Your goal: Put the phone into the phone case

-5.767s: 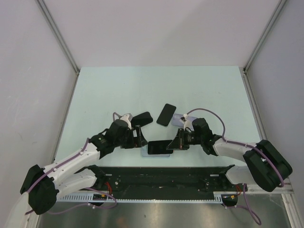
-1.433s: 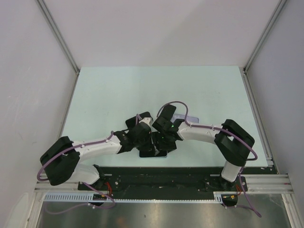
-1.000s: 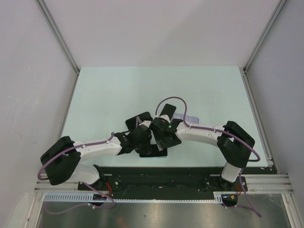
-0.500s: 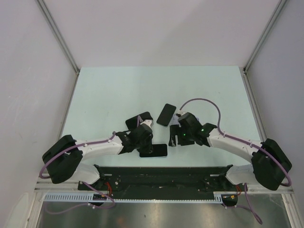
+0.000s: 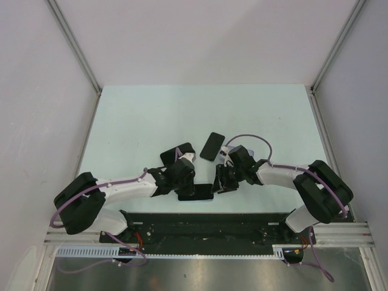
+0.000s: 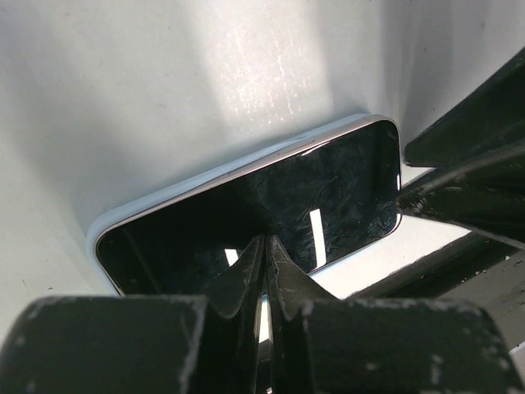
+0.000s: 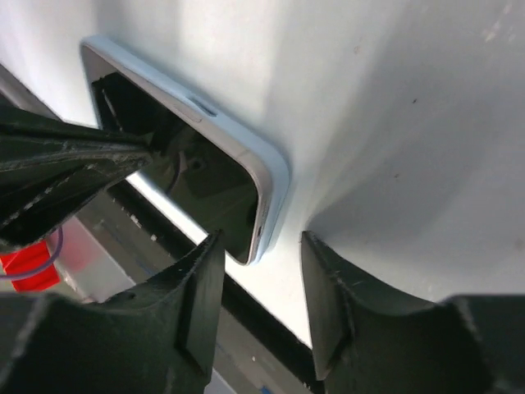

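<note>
The phone (image 5: 197, 193), black screen up, lies flat in a pale blue phone case (image 6: 164, 201) near the table's front edge. In the left wrist view the phone (image 6: 312, 197) fills the case and only the rim shows around it. My left gripper (image 5: 187, 183) is shut, its tips (image 6: 264, 240) resting on the screen with nothing between them. My right gripper (image 5: 219, 183) stands open at the phone's right end; in the right wrist view its fingers (image 7: 261, 242) straddle the case's corner (image 7: 275, 176) without touching it.
A second black phone (image 5: 212, 146) lies behind the right gripper. A dark flat object (image 5: 176, 153) sits behind the left wrist. A black rail (image 5: 206, 221) runs along the table's near edge, close to the phone. Grey walls enclose the table.
The right gripper, over the phone a second ago, swung out to the right, then came back to the phone's right end with narrower jaws. The left gripper is now shut on the screen.
</note>
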Controlling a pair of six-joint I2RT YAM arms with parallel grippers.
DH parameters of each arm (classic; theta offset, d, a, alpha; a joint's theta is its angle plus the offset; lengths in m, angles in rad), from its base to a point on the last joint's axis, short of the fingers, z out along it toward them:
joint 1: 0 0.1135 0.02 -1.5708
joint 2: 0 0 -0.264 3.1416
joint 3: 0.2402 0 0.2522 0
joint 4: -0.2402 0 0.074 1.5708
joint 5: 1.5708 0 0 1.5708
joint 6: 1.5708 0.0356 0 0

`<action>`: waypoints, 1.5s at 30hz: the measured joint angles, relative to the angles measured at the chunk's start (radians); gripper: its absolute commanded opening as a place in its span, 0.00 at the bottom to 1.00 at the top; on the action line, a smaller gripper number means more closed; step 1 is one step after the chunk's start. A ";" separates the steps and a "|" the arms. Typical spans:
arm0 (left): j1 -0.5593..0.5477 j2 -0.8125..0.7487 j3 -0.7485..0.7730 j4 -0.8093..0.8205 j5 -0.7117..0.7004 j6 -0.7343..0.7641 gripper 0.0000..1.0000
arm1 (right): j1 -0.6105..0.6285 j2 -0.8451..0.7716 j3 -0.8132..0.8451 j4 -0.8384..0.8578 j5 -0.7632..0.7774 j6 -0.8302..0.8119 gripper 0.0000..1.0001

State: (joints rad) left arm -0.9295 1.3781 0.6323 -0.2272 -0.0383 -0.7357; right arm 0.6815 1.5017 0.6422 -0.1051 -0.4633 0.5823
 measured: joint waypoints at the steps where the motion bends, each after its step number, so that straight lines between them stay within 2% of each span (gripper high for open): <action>1: 0.000 0.000 0.000 0.000 0.000 0.000 0.11 | 0.002 0.019 0.000 0.018 -0.016 0.003 0.31; 3: 0.000 0.000 0.000 0.000 -0.001 0.001 0.11 | 0.006 0.047 0.002 0.040 -0.024 0.008 0.24; 8: 0.000 0.000 0.002 -0.005 -0.003 0.001 0.11 | 0.037 0.085 0.048 0.002 -0.004 0.010 0.22; 17: 0.000 0.013 0.027 -0.045 -0.011 0.003 0.11 | 0.194 0.191 0.293 -0.360 0.298 -0.011 0.23; 21: 0.000 0.018 0.036 -0.056 -0.011 0.003 0.12 | 0.225 0.207 0.329 -0.407 0.351 -0.011 0.34; 22: 0.000 0.019 0.036 -0.057 -0.011 0.003 0.12 | 0.232 0.208 0.329 -0.406 0.357 -0.011 0.41; 26: 0.000 0.021 0.038 -0.060 -0.012 0.003 0.12 | 0.254 0.185 0.319 -0.368 0.386 -0.011 0.57; 32: 0.000 0.024 0.040 -0.062 -0.014 0.003 0.12 | 0.237 0.119 0.259 -0.281 0.435 -0.032 0.63; 36: 0.000 0.027 0.043 -0.066 -0.015 0.003 0.12 | 0.151 0.068 0.193 -0.225 0.372 -0.042 0.61; 38: 0.000 0.027 0.044 -0.067 -0.016 0.003 0.12 | 0.111 0.057 0.173 -0.202 0.336 -0.042 0.56; 43: 0.000 0.030 0.047 -0.070 -0.015 0.003 0.12 | 0.047 0.079 0.145 -0.117 0.211 -0.038 0.31; 45: 0.000 0.035 0.052 -0.074 -0.016 0.003 0.12 | 0.042 0.101 0.145 -0.083 0.156 -0.031 0.28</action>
State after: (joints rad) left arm -0.9295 1.4136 0.6846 -0.3012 -0.0540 -0.7322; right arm 0.7238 1.6032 0.7876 -0.1879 -0.3073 0.5514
